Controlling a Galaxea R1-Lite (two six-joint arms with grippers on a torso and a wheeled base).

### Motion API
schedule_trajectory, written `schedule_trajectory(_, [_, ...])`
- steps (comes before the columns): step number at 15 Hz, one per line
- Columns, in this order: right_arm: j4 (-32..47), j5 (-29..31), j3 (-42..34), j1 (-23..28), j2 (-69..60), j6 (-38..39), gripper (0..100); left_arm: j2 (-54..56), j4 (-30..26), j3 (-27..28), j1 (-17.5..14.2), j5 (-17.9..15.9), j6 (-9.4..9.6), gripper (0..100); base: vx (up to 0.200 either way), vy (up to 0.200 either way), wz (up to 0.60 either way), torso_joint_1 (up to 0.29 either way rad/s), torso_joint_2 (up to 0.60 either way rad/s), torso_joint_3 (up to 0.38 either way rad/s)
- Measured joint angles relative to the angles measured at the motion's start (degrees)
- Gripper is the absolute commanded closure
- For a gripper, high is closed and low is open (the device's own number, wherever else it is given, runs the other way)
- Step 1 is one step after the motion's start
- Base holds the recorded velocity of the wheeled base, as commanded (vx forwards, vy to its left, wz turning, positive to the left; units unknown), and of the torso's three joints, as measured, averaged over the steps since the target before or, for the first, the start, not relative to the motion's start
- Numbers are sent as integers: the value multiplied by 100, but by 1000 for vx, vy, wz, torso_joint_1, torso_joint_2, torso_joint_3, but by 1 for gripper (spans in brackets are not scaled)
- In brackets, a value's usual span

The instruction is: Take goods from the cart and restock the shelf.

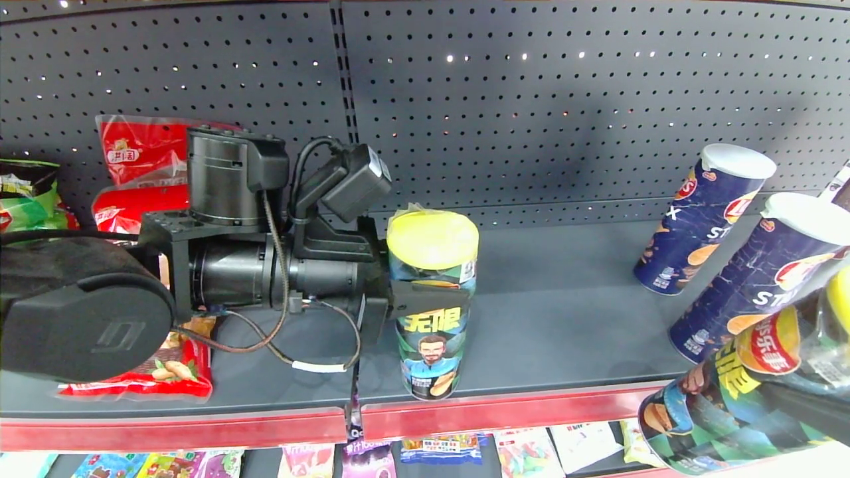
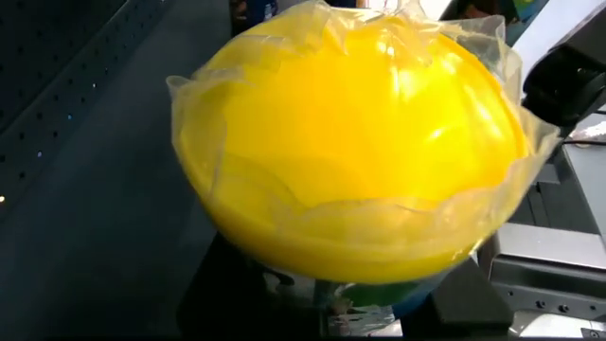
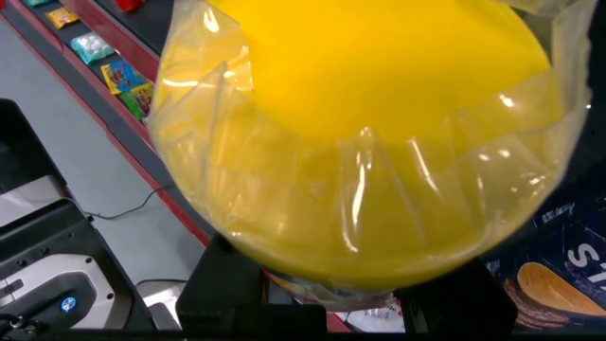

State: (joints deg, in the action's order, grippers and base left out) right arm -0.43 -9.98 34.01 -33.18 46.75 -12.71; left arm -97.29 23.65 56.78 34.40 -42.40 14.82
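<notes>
Foreground right: a tilted chip can [image 1: 704, 411] with a yellow lid sits in my right tool [image 3: 341, 308], held in the air in front of the right end of the shelf [image 1: 564, 312]. On the right wrist camera the black fingers [image 3: 227, 298] press against both sides of the can just under its film-wrapped lid, so that tool is clamped on it.

My left arm comes in from the left across the shelf deck. The left tool [image 1: 431, 297] is closed around a standing chip can [image 1: 431, 352], one finger lying across its printed body below the yellow lid. This can is upright on the grey deck, near the red front edge [image 1: 498, 411] and roughly at the middle of the bay.

Two blue chip cans [image 1: 704, 219] with white lids stand close together on the deck at the right, well apart from the standing can. Red snack bags [image 1: 143, 159] rest against the pegboard back [image 1: 531, 99] behind the arm, a green bag [image 1: 26, 199] lies at the far left, and another red packet [image 1: 143, 380] lies flat near the front edge. Small sweet packets [image 1: 438, 448] line the lower shelf.
</notes>
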Motion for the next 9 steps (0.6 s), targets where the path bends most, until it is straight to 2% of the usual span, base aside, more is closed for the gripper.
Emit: schedule_trajectory(9, [2,0,27,0,7,-1,100,-45,133,-67,-21,4,67,100,0,0,0,0,0,0])
